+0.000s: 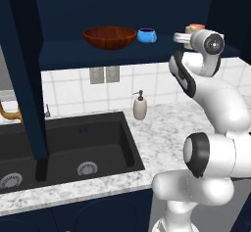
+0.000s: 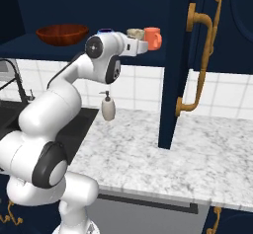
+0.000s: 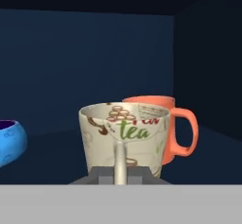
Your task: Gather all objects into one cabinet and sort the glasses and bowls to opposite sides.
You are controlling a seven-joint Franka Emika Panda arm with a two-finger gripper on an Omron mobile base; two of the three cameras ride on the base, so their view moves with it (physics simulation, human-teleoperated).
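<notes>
The cabinet (image 1: 68, 54) is open, and everything stands on its single shelf. At the left is the wide wooden bowl (image 1: 109, 36), with the squat blue cup (image 1: 146, 35) just right of it. Farther right my gripper (image 3: 120, 175) is shut on the handle of the cream mug (image 3: 124, 133), which is printed with "tea" and has its handle toward me. The orange mug (image 3: 177, 128) stands right behind it, near the cabinet's right wall. From the right base the cream mug (image 2: 135, 33) sits beside the orange mug (image 2: 153, 38). Its base is hidden, so resting or lifted is unclear.
A dark open door panel (image 1: 27, 79) hangs down at the left over the black sink (image 1: 73, 148). A soap dispenser (image 1: 140, 106) stands on the marble counter (image 2: 188, 154). The tall navy unit with brass handles (image 2: 197, 65) is to the right.
</notes>
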